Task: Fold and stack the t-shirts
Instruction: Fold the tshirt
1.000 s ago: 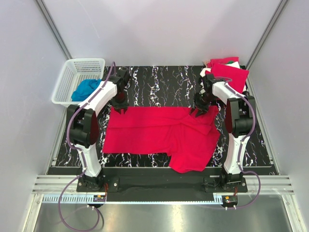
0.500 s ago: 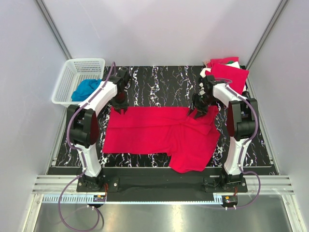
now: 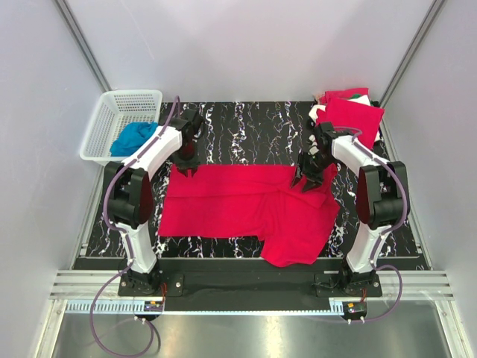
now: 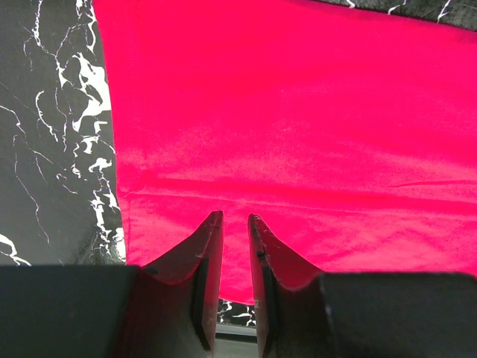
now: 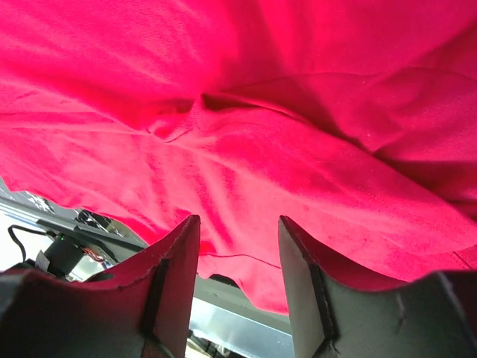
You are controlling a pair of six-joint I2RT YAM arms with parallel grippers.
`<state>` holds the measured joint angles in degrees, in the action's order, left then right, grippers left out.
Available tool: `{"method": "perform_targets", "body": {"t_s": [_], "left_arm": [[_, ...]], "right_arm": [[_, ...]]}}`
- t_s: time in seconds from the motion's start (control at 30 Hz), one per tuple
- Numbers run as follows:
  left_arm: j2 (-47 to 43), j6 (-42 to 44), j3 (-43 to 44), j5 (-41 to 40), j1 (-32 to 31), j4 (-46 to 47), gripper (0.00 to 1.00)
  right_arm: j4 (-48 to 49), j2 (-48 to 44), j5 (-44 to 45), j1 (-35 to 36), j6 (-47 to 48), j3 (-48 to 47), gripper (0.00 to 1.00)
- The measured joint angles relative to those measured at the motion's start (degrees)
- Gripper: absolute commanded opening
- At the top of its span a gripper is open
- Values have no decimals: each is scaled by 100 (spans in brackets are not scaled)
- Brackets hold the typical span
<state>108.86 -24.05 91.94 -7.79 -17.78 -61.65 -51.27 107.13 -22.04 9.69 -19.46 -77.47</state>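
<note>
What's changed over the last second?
The right gripper has shifted slightly toward the near edge, over the far right corner of the spread red shirt. Its elbow has swung outward and its jaws stand open. The left gripper, the shirt and the folded pile look unchanged.

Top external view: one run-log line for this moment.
red t-shirt spread; left pincer narrowly open, far-left corner; right pincer open, over rumpled right side

A black table top (image 3: 246, 127) veined with white fills the middle, closed in by plain pale grey walls (image 3: 246, 45) at the far, left and right edges. Metal struts (image 3: 82, 48) run up both far corners. A white plastic basket (image 3: 134, 94) sits at the far left corner. A metal rail (image 3: 246, 287) lines the near edge, with a shiny steel sheet (image 3: 246, 335) below it. The light is even and soft.
</note>
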Motion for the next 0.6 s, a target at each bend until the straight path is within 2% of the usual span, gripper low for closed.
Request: {"method": "perform_targets", "body": {"t_s": [0.17, 0.33, 0.6], "left_arm": [[-7, 2, -160, -15, -2, 0, 24], [-7, 17, -168, -37, -4, 4, 24], [-7, 61, -168, -90, -2, 4, 24]], "right_arm": [[-76, 109, -7, 4, 26, -525, 55], [74, 719, -15, 7, 50, -1309, 55], [81, 1462, -11, 13, 85, -1482, 56]]}}
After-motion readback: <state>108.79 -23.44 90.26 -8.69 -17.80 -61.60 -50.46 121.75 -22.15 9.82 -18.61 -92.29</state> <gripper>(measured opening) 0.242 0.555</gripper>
